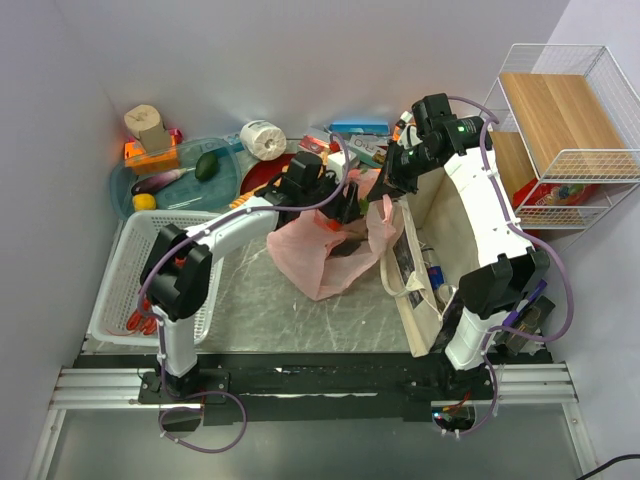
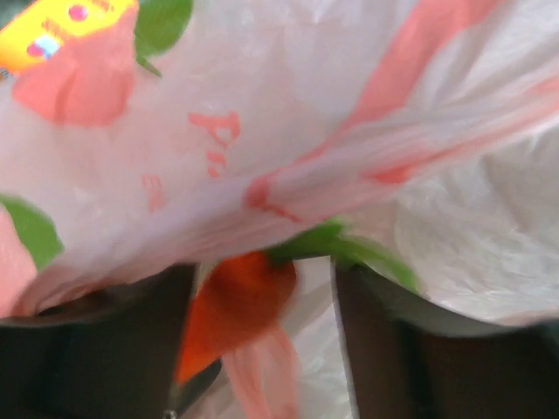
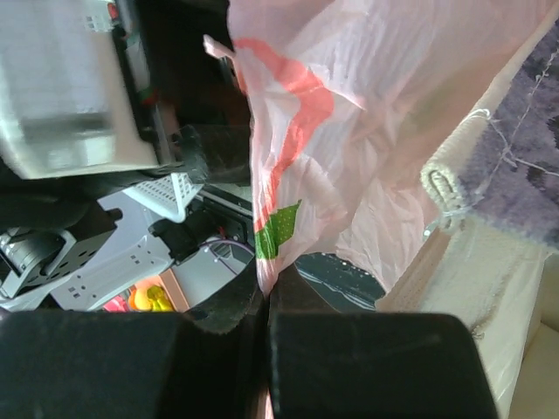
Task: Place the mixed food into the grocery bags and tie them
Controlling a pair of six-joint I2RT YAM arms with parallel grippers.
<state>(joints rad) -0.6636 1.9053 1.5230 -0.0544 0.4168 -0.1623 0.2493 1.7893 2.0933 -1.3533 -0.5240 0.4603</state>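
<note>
The thin pink plastic bag (image 1: 328, 255) lies slumped mid-table, its top lifted. My right gripper (image 1: 385, 190) is shut on an edge of the bag (image 3: 349, 131), pinching the film between closed jaws (image 3: 265, 292). My left gripper (image 1: 338, 200) is at the bag's top. In the left wrist view its dark fingers (image 2: 419, 349) stand apart (image 2: 262, 284) against the pink film (image 2: 349, 105). A blurred orange toy carrot with green leaves (image 2: 236, 305) sits between them beside the left finger, clear of the right one. The beige canvas tote (image 1: 450, 215) stands open to the right, with a blue-labelled bottle (image 1: 435, 276) inside.
A blue tray (image 1: 125, 190) at back left holds a purple eggplant (image 1: 160, 181), a green piece (image 1: 206, 165) and a yellow lemon (image 1: 145, 201). A white basket (image 1: 135, 275) lies left. A paper roll (image 1: 265, 139), red plate (image 1: 262, 178), boxes and a wire shelf (image 1: 560, 130) line the back and right.
</note>
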